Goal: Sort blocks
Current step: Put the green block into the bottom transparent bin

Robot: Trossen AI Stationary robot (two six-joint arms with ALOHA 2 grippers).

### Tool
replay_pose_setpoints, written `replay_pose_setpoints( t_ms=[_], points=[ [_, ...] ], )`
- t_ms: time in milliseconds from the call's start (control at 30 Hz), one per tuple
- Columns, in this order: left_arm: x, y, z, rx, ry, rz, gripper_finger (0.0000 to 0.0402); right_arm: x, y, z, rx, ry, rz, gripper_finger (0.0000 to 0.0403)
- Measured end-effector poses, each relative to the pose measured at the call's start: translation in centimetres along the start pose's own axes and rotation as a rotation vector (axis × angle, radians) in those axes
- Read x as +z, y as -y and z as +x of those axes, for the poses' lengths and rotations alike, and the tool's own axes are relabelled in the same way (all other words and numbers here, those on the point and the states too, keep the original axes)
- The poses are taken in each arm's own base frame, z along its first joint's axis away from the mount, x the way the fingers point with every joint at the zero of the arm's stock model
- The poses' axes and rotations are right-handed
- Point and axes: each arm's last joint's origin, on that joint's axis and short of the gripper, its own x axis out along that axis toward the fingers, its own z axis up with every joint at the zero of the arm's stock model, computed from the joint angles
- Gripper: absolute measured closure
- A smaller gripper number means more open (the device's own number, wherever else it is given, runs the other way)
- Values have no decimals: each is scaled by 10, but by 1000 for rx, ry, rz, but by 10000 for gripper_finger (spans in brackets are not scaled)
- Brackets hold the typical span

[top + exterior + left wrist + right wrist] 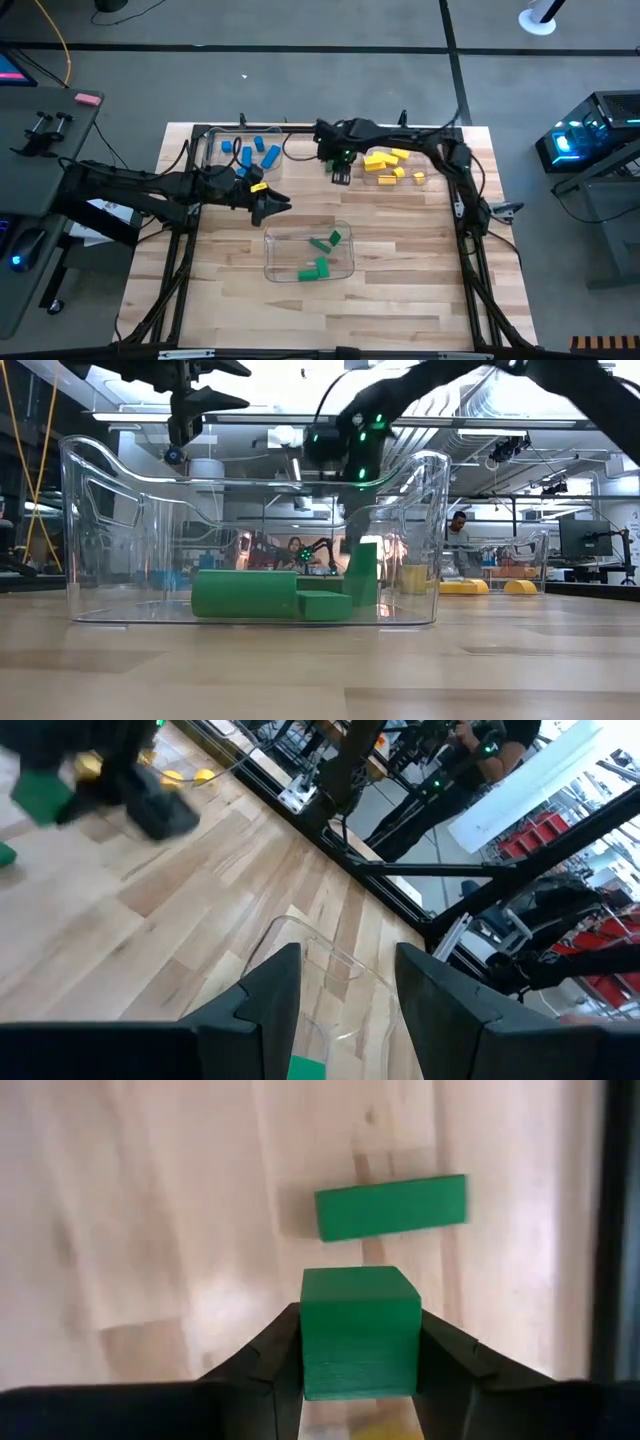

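My right gripper (360, 1342) is shut on a green cube (360, 1305) above the bare wood between the far trays (341, 170). A green bar (390, 1207) lies flat on the table beneath it. My left gripper (348, 975) is open and holds nothing; it hovers over the far-left corner of the near clear tray (277, 206). That tray (268, 268) holds several green blocks (314, 268). Blue blocks (258, 152) lie in the far-left tray, yellow blocks (388, 164) in the far-right tray. My right gripper pinches the green cube by two opposite side faces (312, 1350), one finger on each. The fingers come from above, pointing down. The cube is lifted clear of the table and sits level between the fingers, its top face showing.
Three clear trays stand on the wooden table: two along the far edge (215, 150) (432, 172), one near the middle. Black frame rails (180, 250) run along the table's sides. Bare wood lies on the near side (320, 320). People show in the room beyond (457, 528).
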Motion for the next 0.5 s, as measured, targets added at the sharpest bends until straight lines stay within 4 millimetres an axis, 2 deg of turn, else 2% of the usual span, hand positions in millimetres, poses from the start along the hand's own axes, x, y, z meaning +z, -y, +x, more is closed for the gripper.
replay_pose_setpoints(
  t_ms=[133, 233, 400, 500],
  points=[
    [-1, 0, 0, -6, -16, 2, 252, -4, -4, -50, 86, 130, 31, 271],
    [-2, -1, 0, 3, -28, 2, 252, -4, -22, -90, 240, 261, 38, 271],
    [-3, -2, 0, 16, -43, 2, 252, -4, -78, -136, 419, 372, -69, 271],
    [-4, -2, 0, 17, -43, 2, 252, -4, -124, -147, 502, 373, -166, 271]
  ],
)
